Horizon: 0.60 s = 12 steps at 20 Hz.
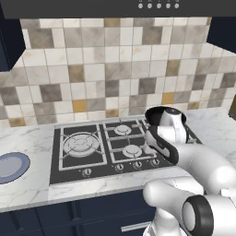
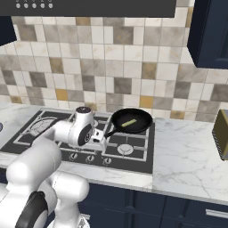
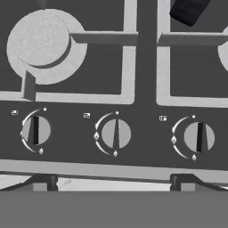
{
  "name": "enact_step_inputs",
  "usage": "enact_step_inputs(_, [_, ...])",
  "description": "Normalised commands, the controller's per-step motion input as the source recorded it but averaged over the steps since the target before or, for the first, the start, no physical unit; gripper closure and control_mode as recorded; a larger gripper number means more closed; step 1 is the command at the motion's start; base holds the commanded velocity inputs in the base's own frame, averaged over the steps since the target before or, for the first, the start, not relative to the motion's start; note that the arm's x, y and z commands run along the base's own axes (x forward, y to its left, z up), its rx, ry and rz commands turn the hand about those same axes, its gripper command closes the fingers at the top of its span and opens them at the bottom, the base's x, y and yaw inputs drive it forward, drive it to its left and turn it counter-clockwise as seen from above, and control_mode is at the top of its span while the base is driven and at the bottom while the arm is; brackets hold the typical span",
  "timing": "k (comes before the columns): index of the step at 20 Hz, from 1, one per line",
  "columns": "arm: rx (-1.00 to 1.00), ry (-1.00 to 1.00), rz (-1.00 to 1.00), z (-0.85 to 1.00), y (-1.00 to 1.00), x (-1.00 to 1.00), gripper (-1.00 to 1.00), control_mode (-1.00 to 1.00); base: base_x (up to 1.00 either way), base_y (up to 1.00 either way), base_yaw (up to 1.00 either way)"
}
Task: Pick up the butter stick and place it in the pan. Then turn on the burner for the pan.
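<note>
Butter stick point(image 2: 129, 122) lies in the pan point(image 2: 132, 121); my gripper point(image 3: 114, 180) hovers spread wide above the knobs point(image 3: 116, 134), in front of the pan. Risk: three look alike, so I could twist the wrong one.

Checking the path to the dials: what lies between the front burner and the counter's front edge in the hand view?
A row of three round knobs on the black cooktop, below the front burner. The open gripper hovers over them in the hand view.

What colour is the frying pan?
All black; the pan shows best in the right base view.
</note>
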Motion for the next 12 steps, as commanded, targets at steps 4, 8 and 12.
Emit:
enact_step_inputs(4, [0.00, 0.00, 0.01, -0.12, 0.00, 0.00, -1.00, -1.00, 0.00, 0.00, 0.00])
enact_step_inputs(8, [0.00, 0.00, 0.01, -0.12, 0.00, 0.00, -1.00, -1.00, 0.00, 0.00, 0.00])
enact_step_inputs(12, [0.00, 0.00, 0.01, -0.11, 0.00, 0.01, -1.00, -1.00, 0.00, 0.00, 0.00])
